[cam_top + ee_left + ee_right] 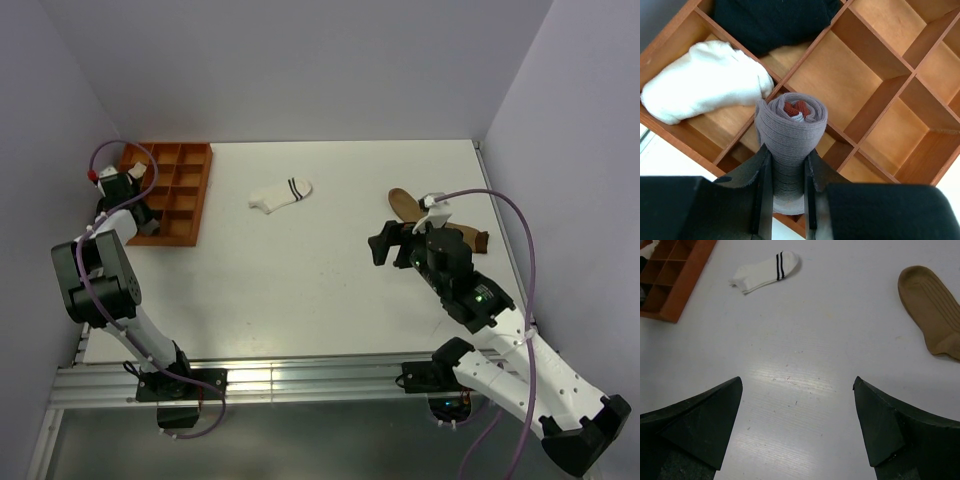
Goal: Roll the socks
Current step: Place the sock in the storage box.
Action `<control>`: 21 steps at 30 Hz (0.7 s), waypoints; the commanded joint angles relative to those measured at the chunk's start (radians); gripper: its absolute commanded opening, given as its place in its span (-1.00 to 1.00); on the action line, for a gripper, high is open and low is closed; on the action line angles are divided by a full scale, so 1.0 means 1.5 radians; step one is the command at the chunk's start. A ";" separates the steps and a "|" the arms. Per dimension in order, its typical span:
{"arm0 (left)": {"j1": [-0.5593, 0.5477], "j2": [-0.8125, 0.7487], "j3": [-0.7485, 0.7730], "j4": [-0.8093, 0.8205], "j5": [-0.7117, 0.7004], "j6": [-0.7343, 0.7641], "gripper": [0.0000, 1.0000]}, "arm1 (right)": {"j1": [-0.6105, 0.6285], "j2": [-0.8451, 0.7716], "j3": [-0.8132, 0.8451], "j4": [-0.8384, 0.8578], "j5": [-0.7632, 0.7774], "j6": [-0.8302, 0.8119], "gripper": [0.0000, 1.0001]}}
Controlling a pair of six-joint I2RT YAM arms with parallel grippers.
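Socks: the grey knit sock, rolled into a tight cylinder with red and white showing at its core [791,131], is clamped in the left pincer [788,159], jaws narrow on its lower part, above the brown wooden divided tray [841,64] at the far left of the surface. The roll hangs over a divider crossing, so which cell is the target is unclear. Step in hand looks like stowing this roll. The next move calls for shifting it off the divider, centring it over a bare cell, lowering it, then letting go. Tray contents: a plain white sock bundle [700,90] in a cell just beside the roll, a black fabric bundle [774,17] in the adjoining cell; the other visible cells show bare wood. The right pincer [797,385] hovers well above the white surface [805,340], jaws wide, holding nothing. Not yet rolled: the short white sock with two dark stripes [765,272] lies flat mid-far, and the tan-brown ribbed sock [930,307] lies flat far right. Two of five left to roll.
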 commanded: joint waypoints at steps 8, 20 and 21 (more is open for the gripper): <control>-0.002 0.086 0.075 -0.130 0.014 -0.033 -0.99 | -0.003 -0.020 -0.006 0.031 0.006 -0.006 0.98; 0.008 0.221 0.210 -0.275 0.033 -0.033 -0.99 | -0.003 -0.018 -0.009 0.034 0.004 -0.005 0.98; 0.010 0.229 0.217 -0.277 0.033 -0.034 -0.99 | -0.003 -0.017 -0.009 0.033 0.005 -0.006 0.98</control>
